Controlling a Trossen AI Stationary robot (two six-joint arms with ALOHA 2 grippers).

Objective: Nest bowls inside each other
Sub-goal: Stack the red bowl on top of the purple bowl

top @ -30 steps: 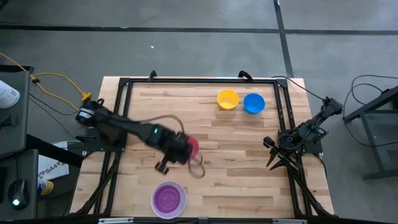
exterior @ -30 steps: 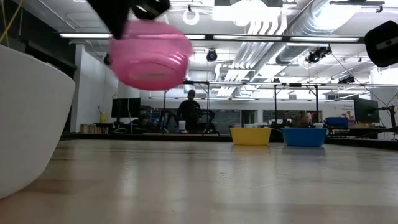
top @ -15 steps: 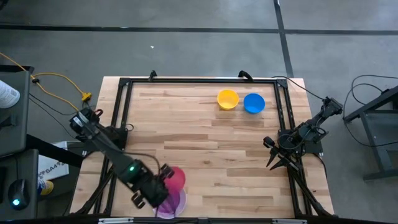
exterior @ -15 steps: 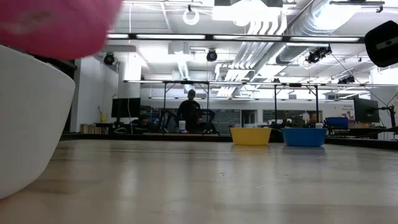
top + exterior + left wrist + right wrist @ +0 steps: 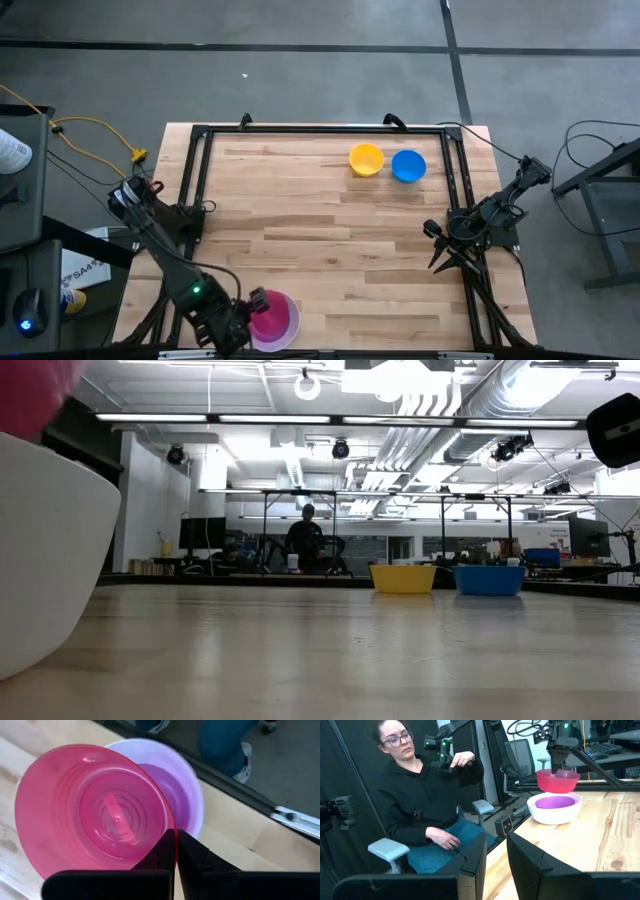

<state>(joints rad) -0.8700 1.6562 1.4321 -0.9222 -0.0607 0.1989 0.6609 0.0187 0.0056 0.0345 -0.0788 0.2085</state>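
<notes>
My left gripper is shut on a pink-red bowl at the table's near edge, left of middle. The bowl hangs just above a white bowl that has a purple bowl nested inside it. The white bowl rests on its base on the wood. A yellow bowl and a blue bowl stand side by side on their bases at the far edge. My right gripper waits open at the table's right edge, holding nothing. My left gripper pinches the pink-red bowl's rim, one finger inside the bowl and one outside. The fingers come slanting down from above. The bowl hangs clear of the white and purple bowls, its mouth up and about level.
A black frame rail runs around the tabletop. A person sits beyond the table's near edge, close to the white bowl. Bare wood lies between the near bowls and the far pair.
My left gripper has swung from the middle of the table toward the near edge, rolling as it went and staying shut on the pink-red bowl. The bowl, lifted clear throughout, now hangs over the white bowl with the purple one inside.
</notes>
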